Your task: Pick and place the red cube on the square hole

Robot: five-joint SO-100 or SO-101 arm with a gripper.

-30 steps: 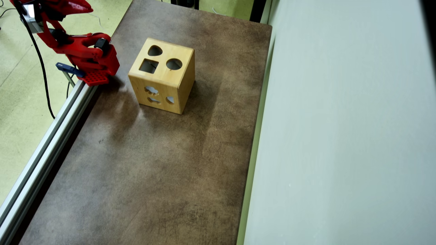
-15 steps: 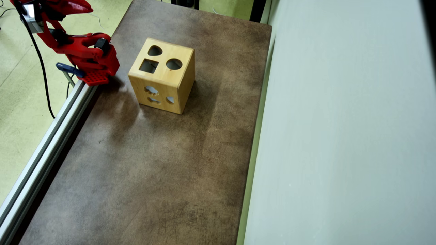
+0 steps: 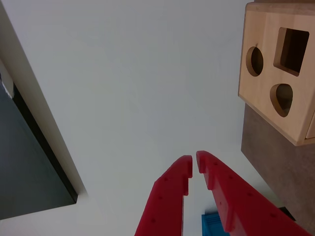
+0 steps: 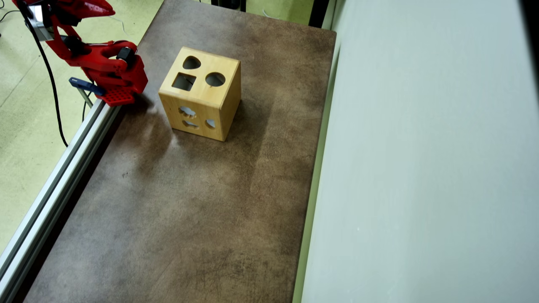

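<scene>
A brown desk (image 4: 202, 202) stood beside a pale wall (image 4: 421, 168), an aluminium rail (image 4: 54, 181) along its edge.

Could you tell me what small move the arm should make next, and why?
Probably none beyond staying parked: the gripper has its jaws nearly closed on nothing, away from the wooden box. No red cube shows in either view, so it may already be through the square hole.

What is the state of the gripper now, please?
Gripper: shut, holding nothing; the fingertips nearly touch, with nothing between them. No red cube is visible.
</scene>
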